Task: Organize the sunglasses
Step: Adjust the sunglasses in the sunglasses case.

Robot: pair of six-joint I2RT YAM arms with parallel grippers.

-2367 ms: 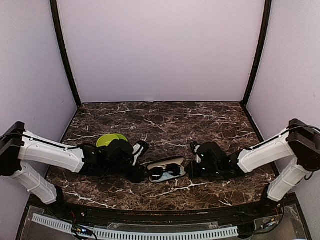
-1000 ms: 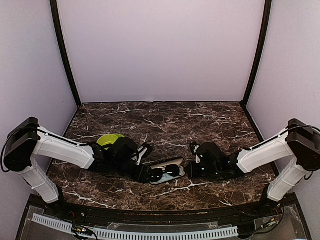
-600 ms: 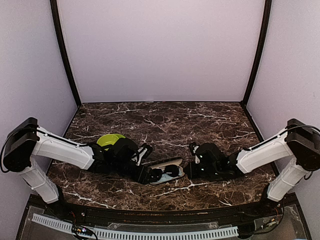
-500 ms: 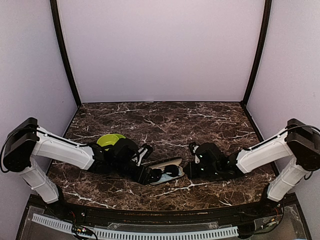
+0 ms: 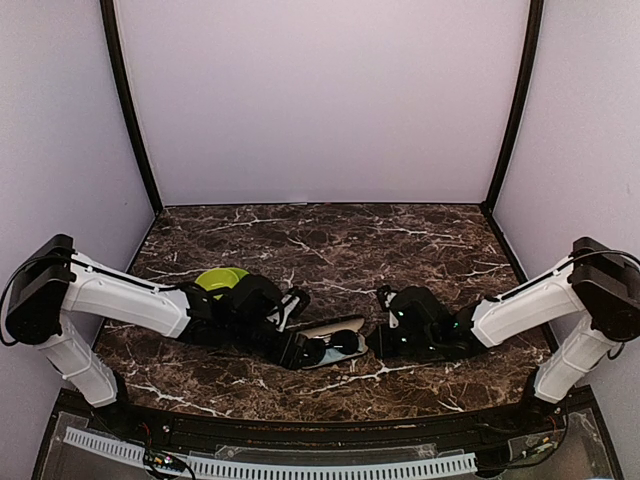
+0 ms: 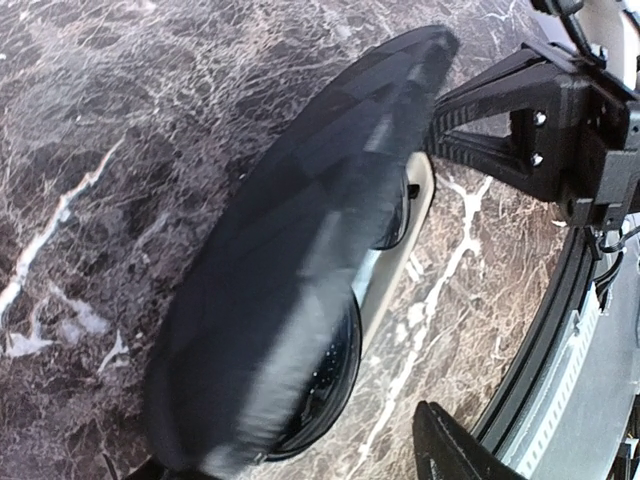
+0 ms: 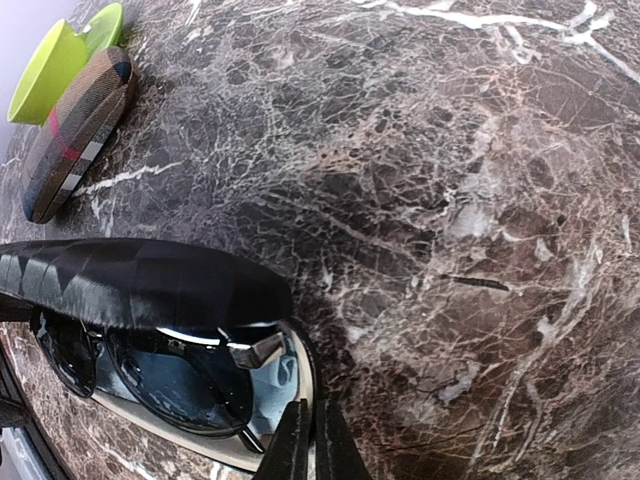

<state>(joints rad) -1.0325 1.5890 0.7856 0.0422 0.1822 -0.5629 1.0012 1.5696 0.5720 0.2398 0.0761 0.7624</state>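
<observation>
1. Currently, your sunglasses (image 7: 165, 368): one dark-lensed pair, lying in the open glasses case (image 6: 408, 232) near the table's front centre, with the lenses partly under the lid.
2. Case: the pale-lined base lies flat on the table. Its black lid (image 7: 140, 282) is tilted low over the pair and not closed.
3. Left gripper (image 6: 470, 290): you have its jaws standing apart at the case's left end. You cannot tell whether the fingers touch the case.
4. Right gripper (image 7: 305, 445): you have its fingers pressed together, with the tips at the rim of the case's right end.
5. Striped case (image 7: 75, 135): closed, brown and black, well off to the left. It lies just beside a lime-green bowl (image 7: 55, 65).
6. Table (image 5: 400, 240): dark, white-veined marble top.
</observation>
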